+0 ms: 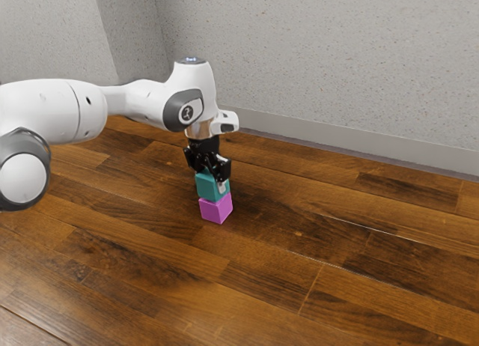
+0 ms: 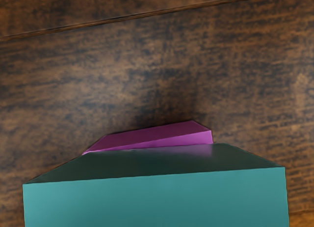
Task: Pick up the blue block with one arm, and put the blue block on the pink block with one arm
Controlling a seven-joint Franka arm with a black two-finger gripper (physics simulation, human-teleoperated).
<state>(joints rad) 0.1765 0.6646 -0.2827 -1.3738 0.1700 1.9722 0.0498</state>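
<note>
Right under your hand, in the wrist view, sits the blue block [image 2: 154, 197] (more teal than blue). Just past its far edge the pink block [image 2: 162, 137] peeks out from beneath it, with the wooden floor [image 2: 147, 50] beyond. From the side you'll see the blue block resting on top of the pink one, the pair standing on the floor. Your gripper [image 1: 212, 181] has its fingers pressed against two opposite sides of the blue block, gripping it. Behind stands the grey wall [image 1: 337, 54].
</note>
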